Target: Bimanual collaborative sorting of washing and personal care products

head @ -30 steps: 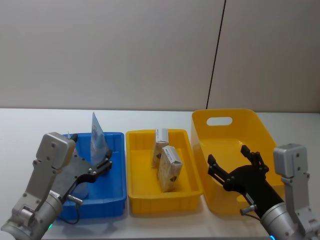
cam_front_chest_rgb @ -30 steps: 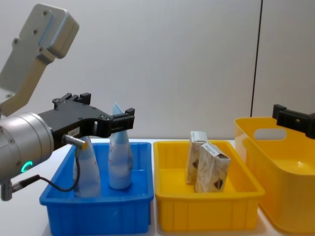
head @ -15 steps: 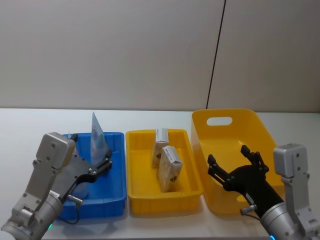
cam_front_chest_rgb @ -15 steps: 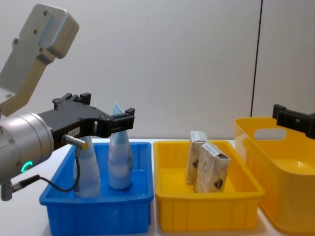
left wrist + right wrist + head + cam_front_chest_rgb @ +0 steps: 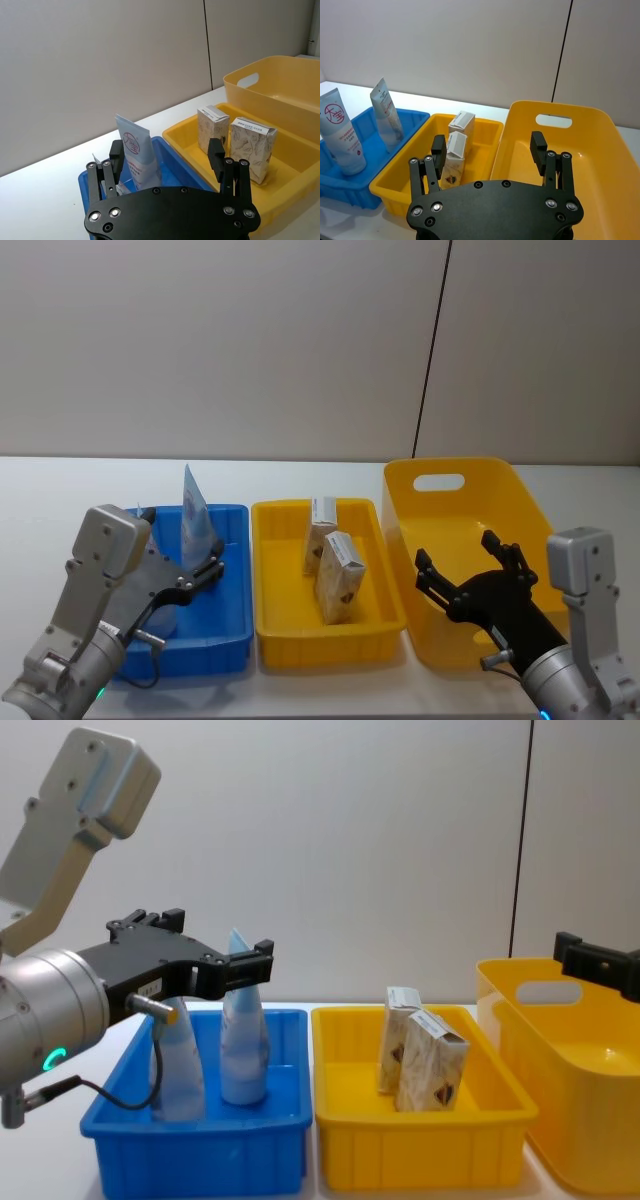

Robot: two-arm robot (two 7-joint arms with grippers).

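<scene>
Tubes (image 5: 243, 1055) – upright (blue bin (image 5: 200, 1165))

chest view | near tube (image 5: 178, 1075): top behind left claw (image 5: 218, 942), logo apparently hidden | large yellow bin (image 5: 520, 995): cut by edge

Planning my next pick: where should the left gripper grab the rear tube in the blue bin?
Best pinch the rear tube on its flattened upper part, coming from above with the open left gripper: it stands upright, crimped end up, and the blue bin walls shield its lower body.
</scene>
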